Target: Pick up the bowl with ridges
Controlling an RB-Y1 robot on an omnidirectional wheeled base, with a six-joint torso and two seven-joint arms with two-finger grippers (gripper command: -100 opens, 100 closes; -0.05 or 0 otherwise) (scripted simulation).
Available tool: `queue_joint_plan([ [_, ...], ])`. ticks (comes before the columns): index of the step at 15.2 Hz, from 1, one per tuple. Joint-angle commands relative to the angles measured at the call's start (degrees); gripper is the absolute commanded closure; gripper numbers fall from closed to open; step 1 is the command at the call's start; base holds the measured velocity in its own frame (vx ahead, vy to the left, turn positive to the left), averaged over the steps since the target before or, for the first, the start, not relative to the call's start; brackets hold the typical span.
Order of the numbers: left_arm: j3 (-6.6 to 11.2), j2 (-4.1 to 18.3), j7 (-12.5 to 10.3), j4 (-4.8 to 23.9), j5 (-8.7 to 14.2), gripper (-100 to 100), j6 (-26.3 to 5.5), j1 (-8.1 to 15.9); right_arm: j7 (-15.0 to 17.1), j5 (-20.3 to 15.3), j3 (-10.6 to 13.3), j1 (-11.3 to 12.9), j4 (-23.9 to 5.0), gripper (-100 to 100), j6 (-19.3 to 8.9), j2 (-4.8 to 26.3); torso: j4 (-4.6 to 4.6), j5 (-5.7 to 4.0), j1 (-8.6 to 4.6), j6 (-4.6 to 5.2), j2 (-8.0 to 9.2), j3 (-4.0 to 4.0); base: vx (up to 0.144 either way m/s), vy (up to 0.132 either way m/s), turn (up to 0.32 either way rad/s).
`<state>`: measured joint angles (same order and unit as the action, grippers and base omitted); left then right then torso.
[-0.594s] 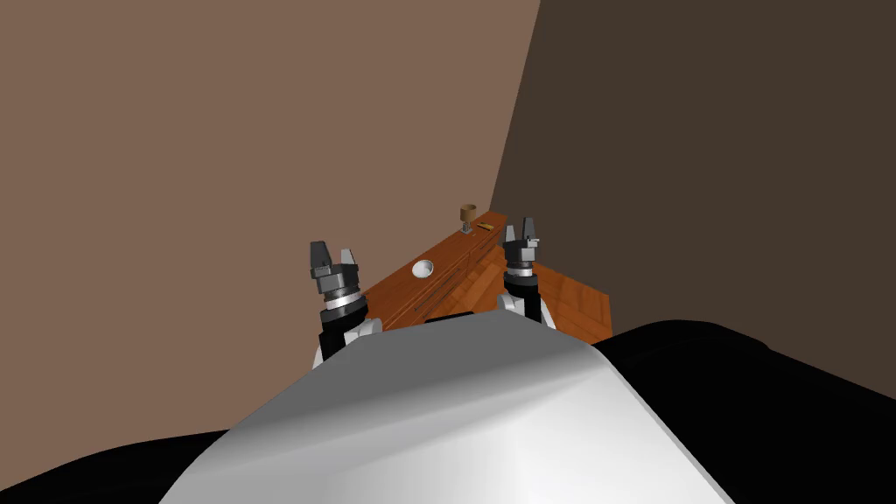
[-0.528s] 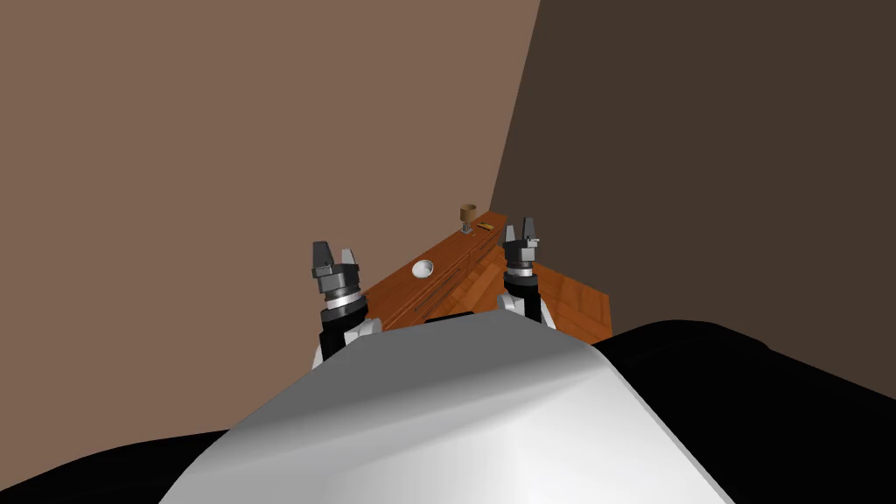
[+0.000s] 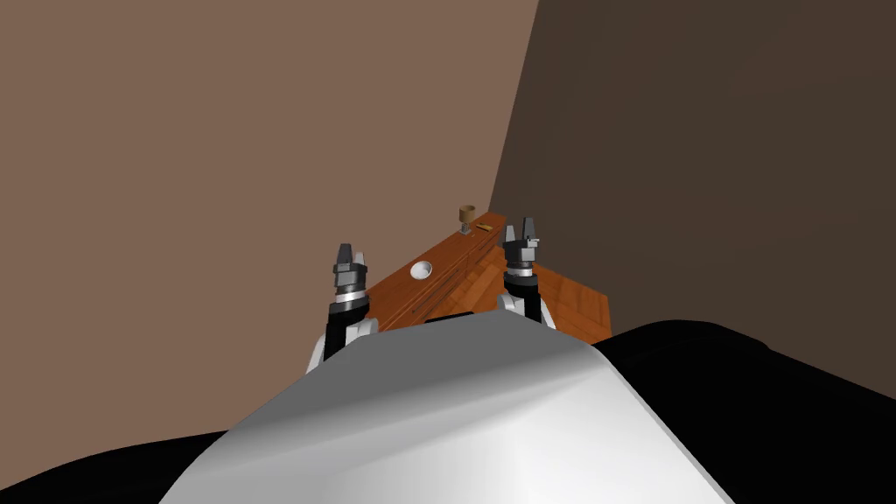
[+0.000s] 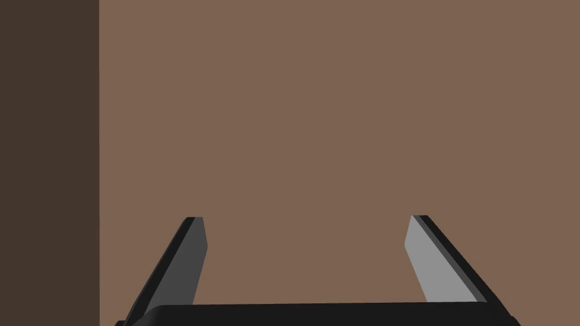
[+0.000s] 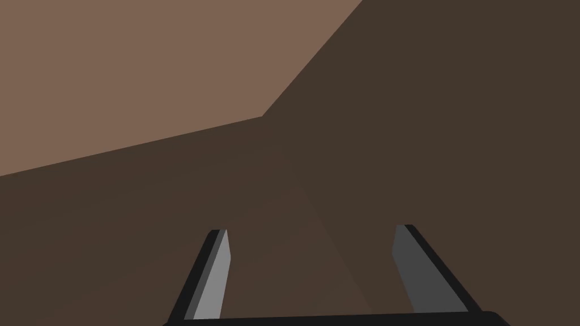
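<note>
Approach stage: left gripper (image 3: 349, 255), fingers spread and empty, has swung inward toward the white bowl (image 3: 422, 269) on the wooden counter (image 3: 464, 249), not yet reaching it. Right gripper (image 3: 522, 229) is raised, likewise spread and empty.

Left gripper (image 3: 347, 253) & right gripper (image 3: 522, 229) look alike: a dark grey faceted block w/ two short tips, one dark grey & one pale, below it a bright silver ring, then a black forearm (image 3: 335, 331) w/ white rounded shells at its base. In the wrist views the fingers (image 4: 422, 260) are thin flat blades, grey w/ black edges, on a black box.
</note>
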<state>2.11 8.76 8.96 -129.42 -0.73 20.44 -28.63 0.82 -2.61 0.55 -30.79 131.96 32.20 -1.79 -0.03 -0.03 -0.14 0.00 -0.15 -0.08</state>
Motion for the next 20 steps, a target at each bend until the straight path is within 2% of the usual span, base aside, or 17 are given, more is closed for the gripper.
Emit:
queue_joint_plan([
  [1,0.29,0.96,0.02,0.79,0.20,-100,-1.69,0.50,0.00,0.00,0.00,0.00,0.00,0,0.00,0.00,0.00,0.00,0.00,0.00,0.00,0.00,0.029,-0.034,-0.004],
  [3,0.83,2.57,0.23,3.69,0.57,-100,-4.71,2.02,0.00,0.00,0.00,0.00,0.00,0,0.00,0.00,0.00,0.00,0.01,0.00,0.00,0.00,0.032,-0.041,-0.012],
  [6,1.14,3.25,0.35,5.30,0.78,-100,-7.00,2.86,0.00,0.00,0.00,0.00,0.00,0,0.00,0.00,-0.01,-0.01,-0.03,0.01,-0.04,-0.02,0.034,-0.041,-0.007],
  [7,1.45,3.84,0.48,7.00,1.00,-100,-9.01,3.75,0.00,0.00,0.00,0.00,0.00,0,0.00,0.00,-0.01,0.00,-0.01,0.00,-0.03,-0.02,0.030,-0.032,-0.009],
  [8,1.45,3.84,0.48,7.00,1.00,-100,-9.01,3.75,0.00,0.00,0.00,0.00,0.00,0,0.00,0.00,-0.01,0.00,0.00,0.00,-0.02,-0.01,0.029,-0.030,-0.006],
  [9,1.79,4.35,0.61,8.80,1.23,-100,-10.93,4.69,0.00,0.00,0.00,0.00,0.00,0,0.00,0.00,-0.01,0.00,0.01,0.00,-0.01,-0.01,0.031,-0.036,-0.009],
  [10,1.79,4.35,0.61,8.80,1.23,-100,-11.12,4.69,0.00,0.00,0.00,0.00,0.00,0,0.00,0.00,0.00,0.00,0.00,0.00,-0.02,-0.01,0.029,-0.041,-0.009],
  [11,2.13,4.79,0.75,10.67,1.48,-100,-12.83,5.67,0.00,0.00,0.00,0.00,0.00,0,0.00,0.00,0.00,0.00,-0.02,0.00,-0.01,-0.01,0.031,-0.050,-0.007],
  [12,2.13,4.79,0.75,10.67,1.48,-100,-13.32,5.67,0.00,0.00,0.00,0.00,0.00,0,0.00,0.00,0.00,-0.01,-0.04,0.01,-0.02,-0.01,0.035,-0.047,-0.009],
  [13,2.49,5.16,0.89,12.61,1.73,-100,-15.29,6.69,0.00,0.00,0.00,0.00,0.00,0,0.00,0.00,-0.01,-0.01,-0.05,0.00,-0.03,-0.02,0.039,-0.043,-0.009],
  [14,2.49,5.16,0.89,12.61,1.73,-100,-15.61,6.69,0.00,0.00,0.00,0.00,0.00,0,0.00,0.00,-0.01,-0.01,-0.05,0.01,-0.04,-0.03,0.039,-0.038,-0.010],
  [15,2.86,5.46,1.04,14.45,2.00,-100,-17.83,7.74,0.00,0.00,0.00,0.00,0.00,0,0.00,0.00,-0.01,-0.01,-0.03,-0.01,-0.04,-0.02,0.041,-0.044,-0.009],
  [16,2.86,5.46,1.04,14.61,2.00,-100,-17.97,7.74,0.00,0.00,0.00,0.00,0.00,0,0.00,0.00,-0.01,0.00,-0.04,0.00,-0.05,-0.03,0.037,-0.044,-0.009],
  [17,3.23,5.69,1.19,16.60,2.27,-100,-19.90,8.82,0.00,0.00,0.00,0.00,0.00,0,0.00,0.00,-0.01,-0.01,-0.04,-0.01,-0.04,-0.03,0.038,-0.043,-0.009],
  [19,3.23,5.69,1.19,16.67,2.27,-100,-20.40,8.82,0.00,0.00,0.00,0.00,0.00,0,0.00,0.00,-0.01,-0.01,-0.02,0.00,-0.04,-0.03,0.030,-0.032,-0.004],
  [20,3.62,5.87,1.34,18.76,2.54,-100,-22.37,9.91,0.00,0.00,0.00,0.00,0.00,0,0.00,0.00,0.00,-0.01,0.00,0.00,-0.01,-0.01,0.032,-0.030,-0.010],
])
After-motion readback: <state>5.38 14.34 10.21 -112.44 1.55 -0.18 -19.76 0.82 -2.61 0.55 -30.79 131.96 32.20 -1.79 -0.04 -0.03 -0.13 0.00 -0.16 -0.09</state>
